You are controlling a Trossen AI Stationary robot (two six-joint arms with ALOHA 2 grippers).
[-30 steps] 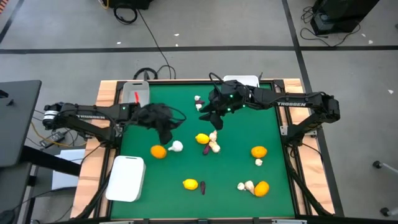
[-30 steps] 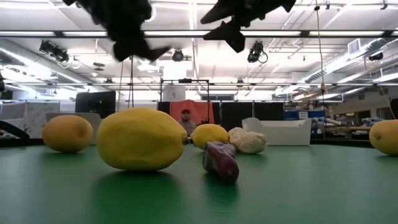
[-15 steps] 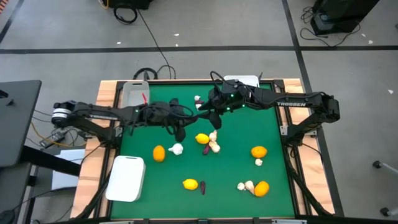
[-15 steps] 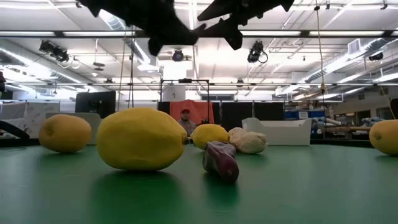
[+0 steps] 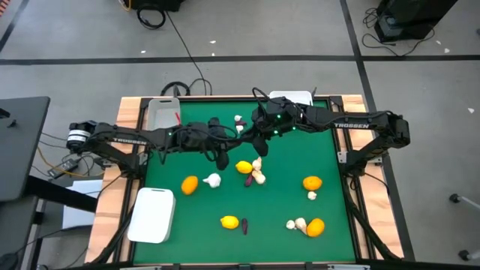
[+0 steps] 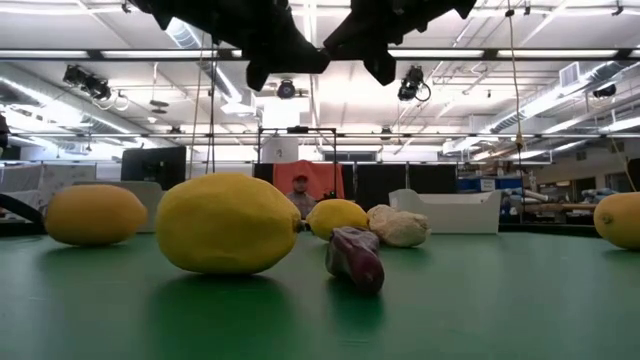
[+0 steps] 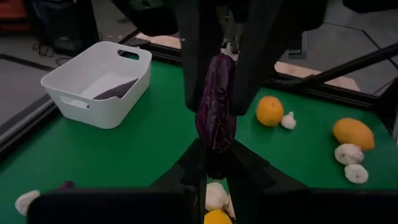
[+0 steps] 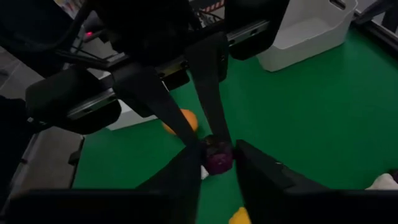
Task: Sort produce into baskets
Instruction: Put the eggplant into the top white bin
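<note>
Left wrist view: left gripper (image 7: 214, 93) pinches purple eggplant (image 7: 215, 112) up in air mid-table; right gripper (image 8: 217, 163) closing round its end. Looks light, smooth, maybe slippery; grab round the middle

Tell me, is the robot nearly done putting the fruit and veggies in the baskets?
Not nearly. Done: one dark purple piece lies in the white basket. In hand: the left gripper and the right gripper both grip a purple eggplant above the table, likely a handover. Left: lemons, oranges, garlic bulbs and three more purple pieces lie loose on the green table.
</note>
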